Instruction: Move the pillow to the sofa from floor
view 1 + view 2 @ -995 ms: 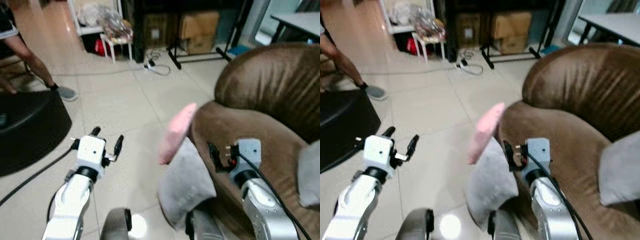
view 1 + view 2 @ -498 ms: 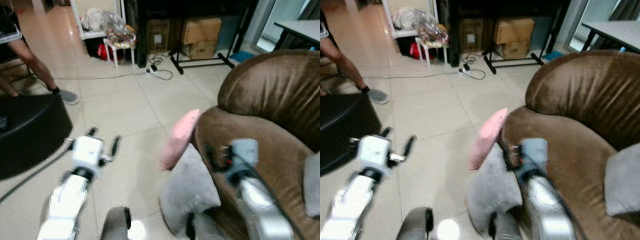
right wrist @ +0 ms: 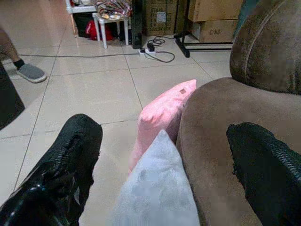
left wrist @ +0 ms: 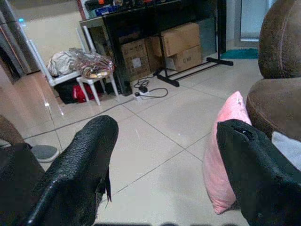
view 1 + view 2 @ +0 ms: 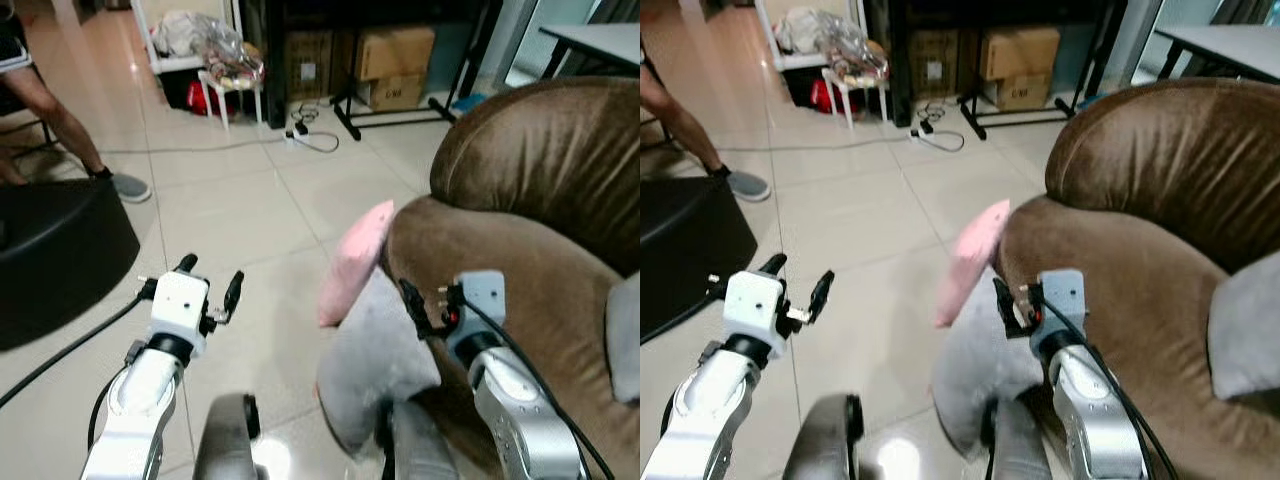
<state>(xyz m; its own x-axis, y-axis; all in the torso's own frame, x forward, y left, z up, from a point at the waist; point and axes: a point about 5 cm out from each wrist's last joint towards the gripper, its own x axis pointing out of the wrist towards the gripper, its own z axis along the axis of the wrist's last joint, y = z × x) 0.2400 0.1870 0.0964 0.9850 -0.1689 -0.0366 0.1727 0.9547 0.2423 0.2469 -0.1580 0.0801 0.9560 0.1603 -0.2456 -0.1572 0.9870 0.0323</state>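
A pink pillow (image 5: 355,260) stands on its edge on the tiled floor, leaning against the brown sofa's seat. A grey pillow (image 5: 375,360) leans on the same seat, nearer to me and overlapping the pink one's lower part. My right gripper (image 5: 425,305) is open above the grey pillow, at the sofa seat's edge and short of the pink pillow (image 3: 160,113). Over bare floor to the left of both pillows, my left gripper (image 5: 211,272) is open with nothing in it; its wrist view has the pink pillow (image 4: 228,150) ahead.
A black rounded seat (image 5: 50,260) sits on the left, with a person's leg and shoe (image 5: 130,187) behind it. A white stool (image 5: 232,85), cardboard boxes (image 5: 395,55) and a cable with a power strip (image 5: 310,135) lie at the back. Another grey cushion (image 5: 625,340) rests on the sofa.
The head view swayed and blurred, then settled close to where it was. Both grippers stay open in much the same pose, and the pillows have not moved.
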